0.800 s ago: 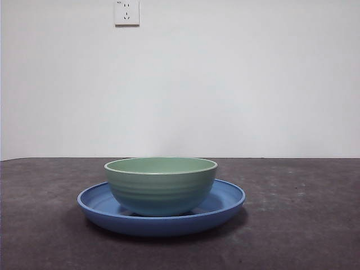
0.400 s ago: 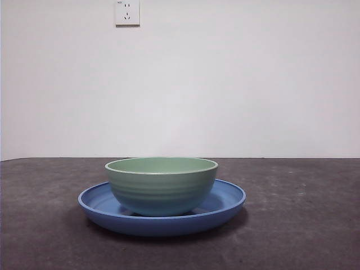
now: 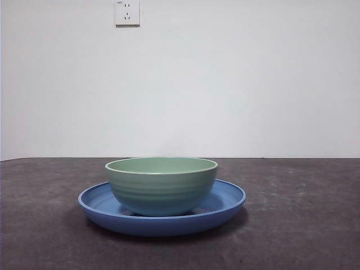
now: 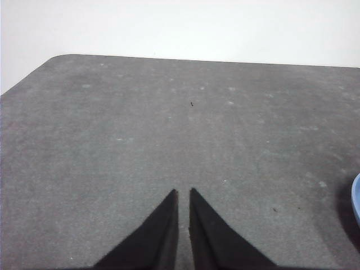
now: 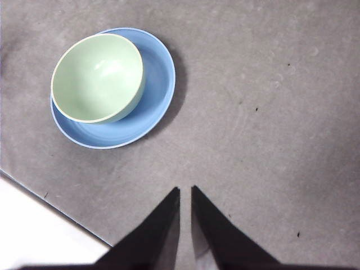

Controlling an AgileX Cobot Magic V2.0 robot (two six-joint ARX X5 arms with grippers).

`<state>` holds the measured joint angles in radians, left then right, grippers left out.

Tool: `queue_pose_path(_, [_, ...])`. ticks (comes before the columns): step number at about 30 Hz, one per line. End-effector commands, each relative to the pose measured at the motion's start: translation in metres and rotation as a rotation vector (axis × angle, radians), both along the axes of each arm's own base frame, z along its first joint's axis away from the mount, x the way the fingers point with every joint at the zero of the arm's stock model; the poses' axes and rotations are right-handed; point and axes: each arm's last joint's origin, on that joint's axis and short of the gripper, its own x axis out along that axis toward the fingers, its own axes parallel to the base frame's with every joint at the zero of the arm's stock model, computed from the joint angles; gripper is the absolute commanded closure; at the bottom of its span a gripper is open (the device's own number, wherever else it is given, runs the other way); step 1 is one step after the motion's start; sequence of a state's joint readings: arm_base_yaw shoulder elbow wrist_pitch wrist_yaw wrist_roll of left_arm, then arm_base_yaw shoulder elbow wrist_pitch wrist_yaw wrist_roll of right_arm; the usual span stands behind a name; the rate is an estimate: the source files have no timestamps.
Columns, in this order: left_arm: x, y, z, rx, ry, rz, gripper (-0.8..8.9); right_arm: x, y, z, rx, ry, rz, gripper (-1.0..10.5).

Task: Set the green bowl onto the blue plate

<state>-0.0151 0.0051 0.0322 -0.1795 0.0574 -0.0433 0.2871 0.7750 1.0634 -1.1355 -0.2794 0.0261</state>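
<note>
- Plainly, the green bowl [image 3: 161, 185] sits upright inside the blue plate [image 3: 225, 205], low and a little left of centre in the front view, its base on the plate's flat floor.
- In the right wrist view the pair shows at the upper left of the frame, the bowl [image 5: 97, 77] set somewhat off the plate's middle, so more blue rim [image 5: 160, 84] shows on one side than on the other.
- The right gripper [image 5: 185, 191] hangs well apart from the dishes over the bare grey table [image 5: 270, 112], its jaws pressed nearly together with only a thin slit between, and holds nothing.
- The left gripper [image 4: 183, 193] is likewise drawn almost closed and empty over the table; a sliver of the plate [image 4: 356, 197] shows at the right edge of that frame.
- Neither arm appears in the front view, only the wall and a socket [image 3: 127, 12] at the upper left.
- Judging from this, the placing looks done.
- As for handling, the bowl looks stiff and smooth, likely light plastic or melamine, though ceramic cannot be ruled out from these pictures; the glossy skin could slip.
- The best hold would be the rim, one jaw inside and one outside, since the body is too wide and rounded to pinch.
</note>
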Motion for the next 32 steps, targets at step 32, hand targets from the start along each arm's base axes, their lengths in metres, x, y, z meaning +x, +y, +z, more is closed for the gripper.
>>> queue_pose_path(32, [0.001,0.000,-0.007,-0.002,0.026,0.000,7.81,-0.010,-0.042,-0.194,-0.135,-0.721,-0.487,9.2])
